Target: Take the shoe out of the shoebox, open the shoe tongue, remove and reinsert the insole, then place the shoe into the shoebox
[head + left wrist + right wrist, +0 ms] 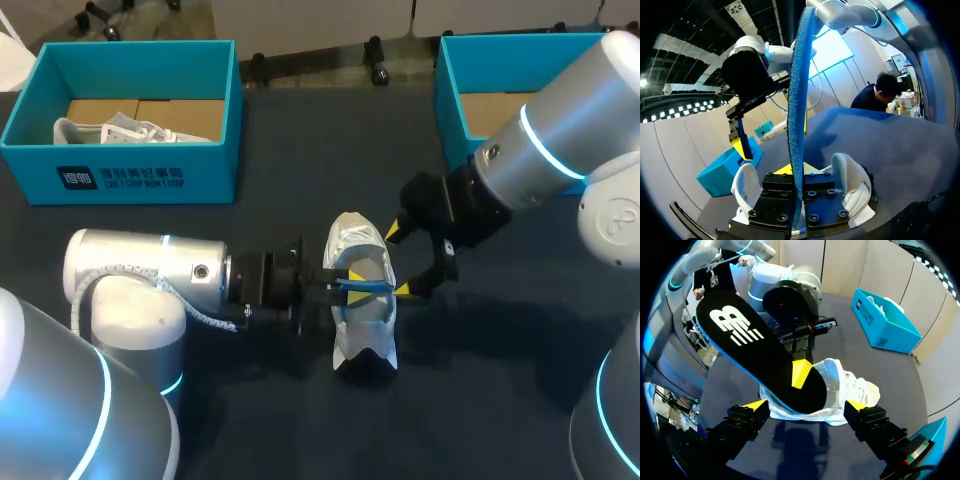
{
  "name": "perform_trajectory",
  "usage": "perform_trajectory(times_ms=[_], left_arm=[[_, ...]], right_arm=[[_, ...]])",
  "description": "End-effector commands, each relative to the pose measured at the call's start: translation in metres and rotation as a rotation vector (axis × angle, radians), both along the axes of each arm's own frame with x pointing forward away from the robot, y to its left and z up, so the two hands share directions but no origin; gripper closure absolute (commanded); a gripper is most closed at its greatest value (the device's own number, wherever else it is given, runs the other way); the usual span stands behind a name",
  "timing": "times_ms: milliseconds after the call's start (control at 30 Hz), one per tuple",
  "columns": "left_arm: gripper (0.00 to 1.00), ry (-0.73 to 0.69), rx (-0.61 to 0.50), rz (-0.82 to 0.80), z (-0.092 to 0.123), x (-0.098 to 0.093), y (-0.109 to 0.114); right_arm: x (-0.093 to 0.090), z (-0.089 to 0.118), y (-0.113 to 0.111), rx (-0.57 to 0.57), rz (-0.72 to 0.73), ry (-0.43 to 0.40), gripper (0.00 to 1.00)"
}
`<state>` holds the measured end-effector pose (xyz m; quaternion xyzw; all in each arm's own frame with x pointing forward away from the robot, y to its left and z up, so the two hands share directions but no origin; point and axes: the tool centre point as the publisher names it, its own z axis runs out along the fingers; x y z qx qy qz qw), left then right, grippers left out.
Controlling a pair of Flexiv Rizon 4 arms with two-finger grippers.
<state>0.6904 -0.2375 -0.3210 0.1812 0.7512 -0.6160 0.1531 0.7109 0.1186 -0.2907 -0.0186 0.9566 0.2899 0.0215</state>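
A white shoe [362, 325] stands upright on the dark table, mid-front. My left gripper [350, 284] reaches in from the left over the shoe's opening and is shut on the blue-edged insole [362, 284]. In the left wrist view the insole [799, 90] rises edge-on from between the fingers, with the shoe [852, 182] below. From the right wrist its black top face [755, 352] with a white logo shows, tilted up out of the shoe [847, 392]. My right gripper [400, 262] is open at the shoe's right side, holding nothing.
A teal shoebox [150, 175] at the back left holds another white shoe [125, 130]. A second teal shoebox [450, 100] stands at the back right, partly behind my right arm. Dark table lies in front of the shoe.
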Motion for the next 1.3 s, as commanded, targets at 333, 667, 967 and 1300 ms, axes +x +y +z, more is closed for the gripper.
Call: perform_trajectory(times_ms=[333,667,967,1300], left_arm=[[1.00,-0.044,0.042,-0.012,-0.014,0.016,-0.003],[1.00,-0.043,0.062,0.000,-0.023,0.023,0.000],[1.00,-0.035,0.083,0.010,-0.029,0.025,0.002],[0.71,-0.053,0.083,0.006,-0.017,0.014,-0.001]], right_arm=[[0.000,-0.001,0.001,0.000,-0.001,-0.001,0.00],[0.000,-0.001,0.001,0.000,-0.001,-0.001,0.00],[0.000,-0.001,0.001,0.000,-0.001,-0.001,0.00],[0.000,-0.001,0.001,0.000,-0.001,-0.001,0.00]])
